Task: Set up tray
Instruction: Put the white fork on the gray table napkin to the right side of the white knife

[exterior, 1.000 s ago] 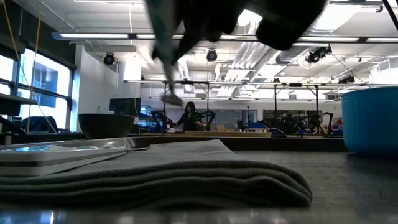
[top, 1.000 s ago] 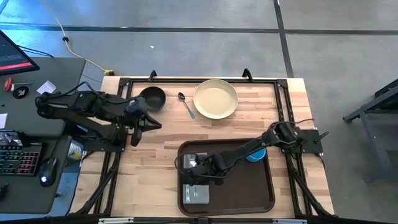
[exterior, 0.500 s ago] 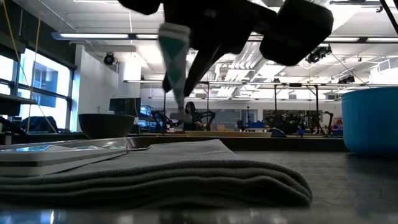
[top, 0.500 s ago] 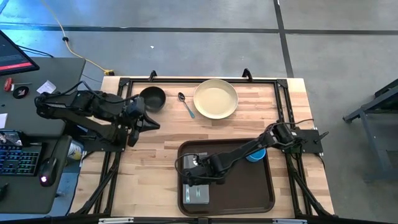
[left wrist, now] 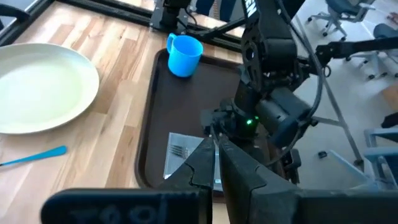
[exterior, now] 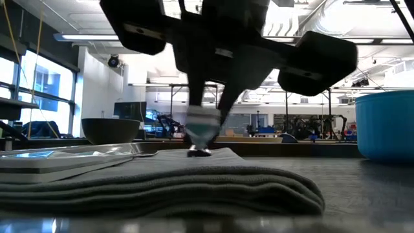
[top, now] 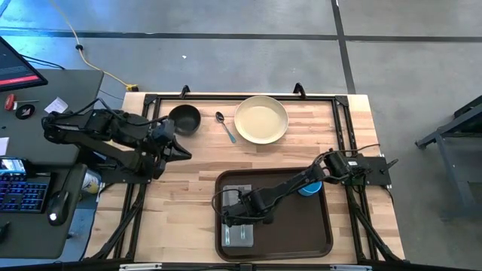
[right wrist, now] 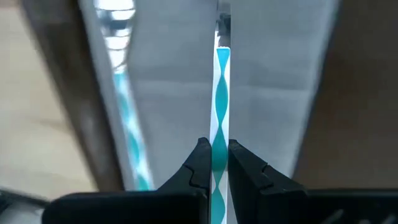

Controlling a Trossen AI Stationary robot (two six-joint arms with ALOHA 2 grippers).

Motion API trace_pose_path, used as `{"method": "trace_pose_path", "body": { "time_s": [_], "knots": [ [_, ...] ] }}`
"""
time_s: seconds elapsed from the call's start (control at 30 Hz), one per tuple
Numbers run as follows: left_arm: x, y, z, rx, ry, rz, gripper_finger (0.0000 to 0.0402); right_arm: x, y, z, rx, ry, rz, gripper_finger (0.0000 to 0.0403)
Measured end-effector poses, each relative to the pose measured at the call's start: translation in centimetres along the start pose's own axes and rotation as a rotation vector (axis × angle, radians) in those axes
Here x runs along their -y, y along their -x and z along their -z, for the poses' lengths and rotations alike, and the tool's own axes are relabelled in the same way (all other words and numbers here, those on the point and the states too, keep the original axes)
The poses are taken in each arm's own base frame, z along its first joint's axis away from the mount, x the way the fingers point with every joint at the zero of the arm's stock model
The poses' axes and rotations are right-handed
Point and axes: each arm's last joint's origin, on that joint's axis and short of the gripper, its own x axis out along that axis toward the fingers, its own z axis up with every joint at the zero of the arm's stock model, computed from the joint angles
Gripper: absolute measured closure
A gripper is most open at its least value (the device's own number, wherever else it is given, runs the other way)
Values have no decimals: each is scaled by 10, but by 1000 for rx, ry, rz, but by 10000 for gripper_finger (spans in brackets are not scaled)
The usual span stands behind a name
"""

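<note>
Big dark brown rectangular tray (top: 301, 226) w/ rounded corners sits lower centre of the high view, on the pale wood-plank table (top: 181, 196). On its left part lies a grey folded napkin (top: 239, 233); a fork (left wrist: 179, 150) rests on that napkin, seen in the left wrist view. Bright blue mug (top: 310, 187) stands in the tray's upper right corner.

Right gripper (top: 235, 218) is over the napkin, arm stretched across the tray from the right edge. Its fingers are pinched on a slim utensil w/ teal-and-white twisted handle (right wrist: 220, 118); what kind of utensil, can't tell. In the low view its metal tip (exterior: 198, 153) looks to touch the napkin's top.

Outward: pale yellow round plate (top: 260, 120) at upper centre of the table, off the tray. Just left of it a spoon w/ blue handle (top: 225, 126), then a small dark bowl (top: 184, 118).

Left gripper (top: 181, 150) hangs above bare wood at mid-left, near the bowl, fingers slightly open, nothing in them.

Far left, a desk w/ keyboard (top: 22, 192) and mouse (top: 57, 205).
</note>
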Motion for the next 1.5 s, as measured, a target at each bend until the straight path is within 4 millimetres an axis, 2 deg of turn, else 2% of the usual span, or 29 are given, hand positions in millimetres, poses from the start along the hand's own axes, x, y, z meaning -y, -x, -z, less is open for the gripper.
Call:
{"method": "trace_pose_path", "body": {
  "time_s": [0.3, 0.53, 0.8, 1.5],
  "knots": [
    [0, 0, 0, 1, 0, 0, 341, -4, 0, 2, -12, 5, -46, 380],
    [0, 0, 0, 3, -3, 0, 341, -7, 0, -5, 8, 12, -56, 379],
    [0, 0, 0, 4, 1, -2, 341, -10, -26, -8, -61, 1, -57, 379],
    [-1, 0, 1, -12, 21, -9, 341, -7, -25, -4, -132, -7, -17, 368]
  ]
}}
